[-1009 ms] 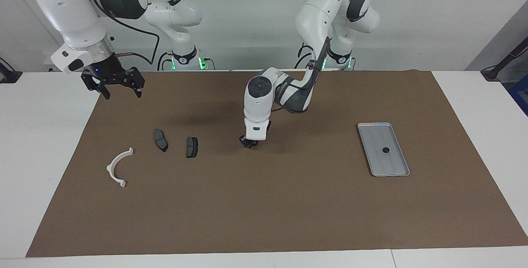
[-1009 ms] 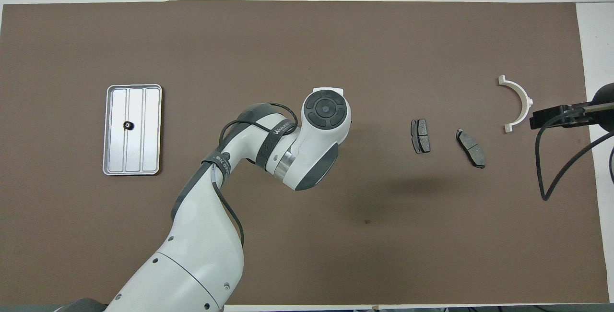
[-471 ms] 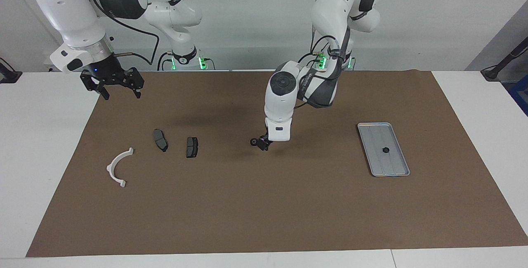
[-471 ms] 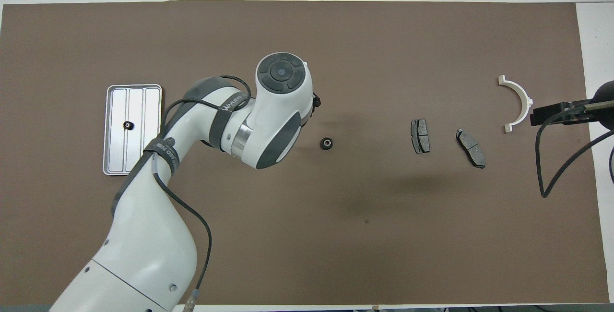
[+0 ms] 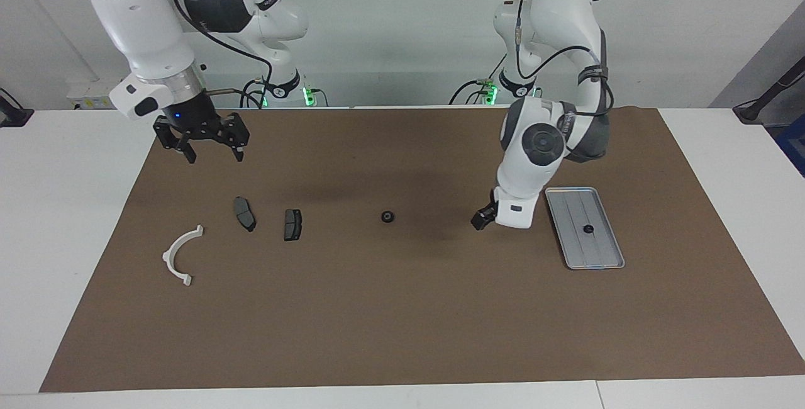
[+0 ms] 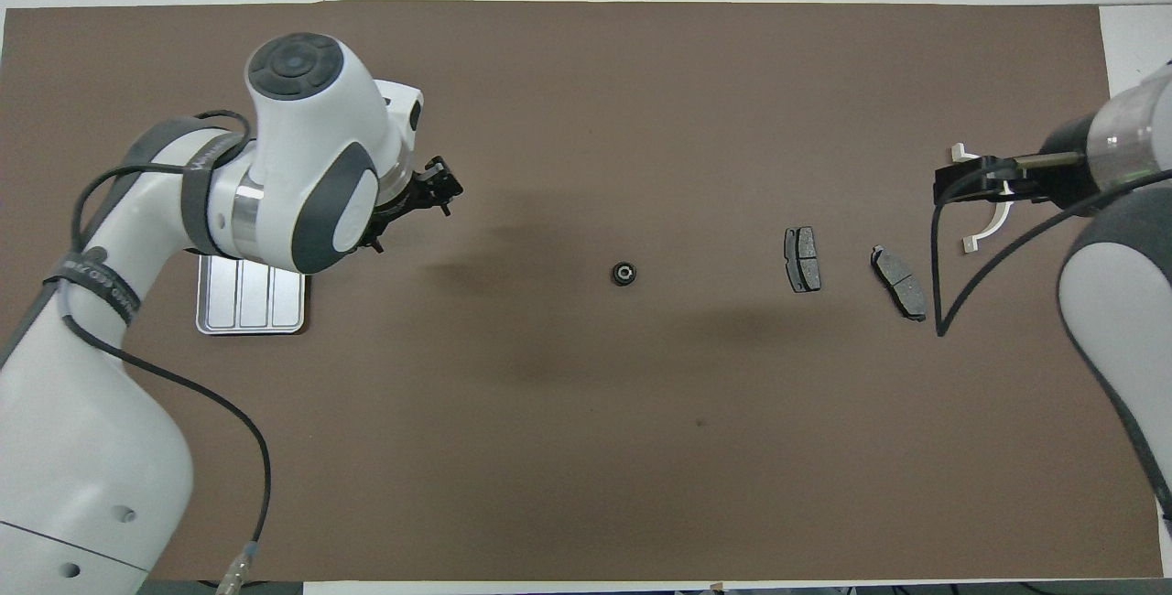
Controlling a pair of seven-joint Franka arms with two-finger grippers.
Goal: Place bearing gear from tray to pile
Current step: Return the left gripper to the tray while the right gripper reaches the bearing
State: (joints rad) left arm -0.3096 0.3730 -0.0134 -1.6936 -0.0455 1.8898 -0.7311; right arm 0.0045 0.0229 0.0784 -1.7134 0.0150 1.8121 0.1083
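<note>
1. White counter under a brown mat carries everything – the tray toward the left arm's end, the pile toward the right arm's end.
2. At the pile, the right tool hangs over the mat with its fingers spread, nothing in them; that arm is moving.
3. Over the mat just beside the tray hangs the left tool; its fingers stand wide open.
4. The pile is a white bracket and two dark brake pads, all lying apart.
5. One bearing gear lies on the mat between the left tool and the pile, near the pads but not among them.
6. A second bearing gear lies in the tray, about mid-length, clear of the rim.
7. The coming move likely turns on this – the second bearing gear lies from the left tool toward the left arm's end, away from the pile, so the left arm is much the nearer.
</note>
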